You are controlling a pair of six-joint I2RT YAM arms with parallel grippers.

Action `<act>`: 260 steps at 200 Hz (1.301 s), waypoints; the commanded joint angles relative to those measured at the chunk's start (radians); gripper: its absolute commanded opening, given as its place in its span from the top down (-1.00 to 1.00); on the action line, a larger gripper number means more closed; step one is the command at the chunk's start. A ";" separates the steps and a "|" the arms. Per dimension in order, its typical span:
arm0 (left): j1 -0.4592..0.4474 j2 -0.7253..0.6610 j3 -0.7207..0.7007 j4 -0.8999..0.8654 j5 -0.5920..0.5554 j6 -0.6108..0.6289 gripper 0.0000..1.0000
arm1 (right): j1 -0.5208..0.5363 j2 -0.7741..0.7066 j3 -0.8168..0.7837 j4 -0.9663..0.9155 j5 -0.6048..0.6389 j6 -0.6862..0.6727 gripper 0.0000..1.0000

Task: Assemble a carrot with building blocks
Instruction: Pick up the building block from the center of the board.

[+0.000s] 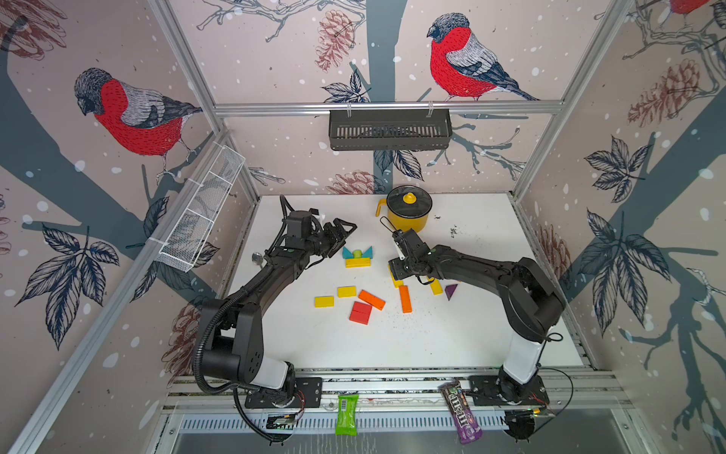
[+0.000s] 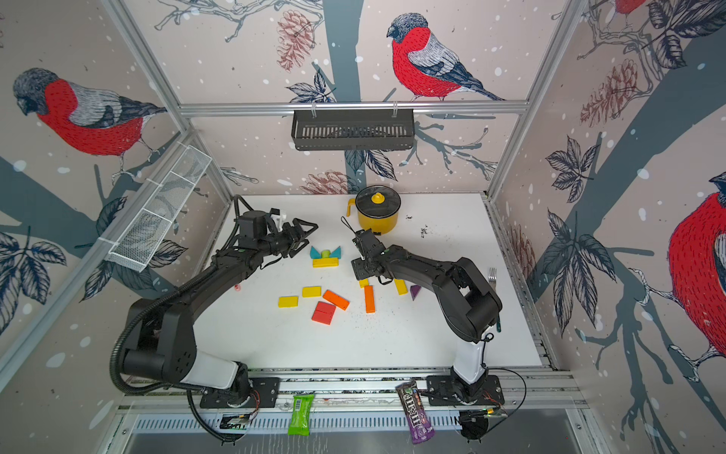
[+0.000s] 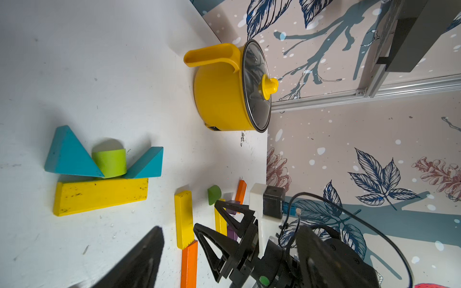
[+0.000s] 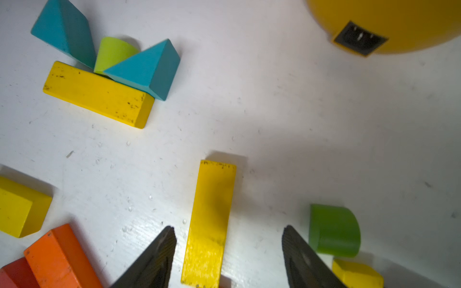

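Note:
Two teal triangles (image 1: 347,252) and a light green piece (image 1: 357,253) sit against a long yellow block (image 1: 358,262) at mid-table. My right gripper (image 4: 229,227) is open and hangs low astride another long yellow block (image 4: 209,224). One finger is close beside that block and the other stands well apart. A dark green piece (image 4: 334,229) lies just outside that finger. My left gripper (image 1: 347,236) is open and holds nothing, left of the teal triangles. Loose yellow (image 1: 324,301), orange (image 1: 371,299), red (image 1: 360,313) and purple (image 1: 451,291) blocks lie nearer the front.
A yellow lidded pot (image 1: 406,214) stands at the back, just behind my right gripper. An orange block (image 1: 404,298) and a short yellow one (image 1: 435,285) lie under the right forearm. A fork (image 2: 492,275) lies by the right edge. Candy packs (image 1: 347,414) rest on the front rail.

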 commanded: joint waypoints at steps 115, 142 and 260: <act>-0.001 0.004 0.013 -0.005 -0.011 0.031 -0.68 | 0.024 0.080 -0.008 0.032 0.002 0.061 0.04; 0.001 0.005 0.016 -0.008 -0.008 0.032 -0.68 | 0.026 0.094 0.000 0.025 -0.013 0.048 0.14; 0.072 -0.023 0.009 0.009 0.007 0.011 -0.68 | 0.079 0.014 0.038 0.040 0.078 -0.128 0.50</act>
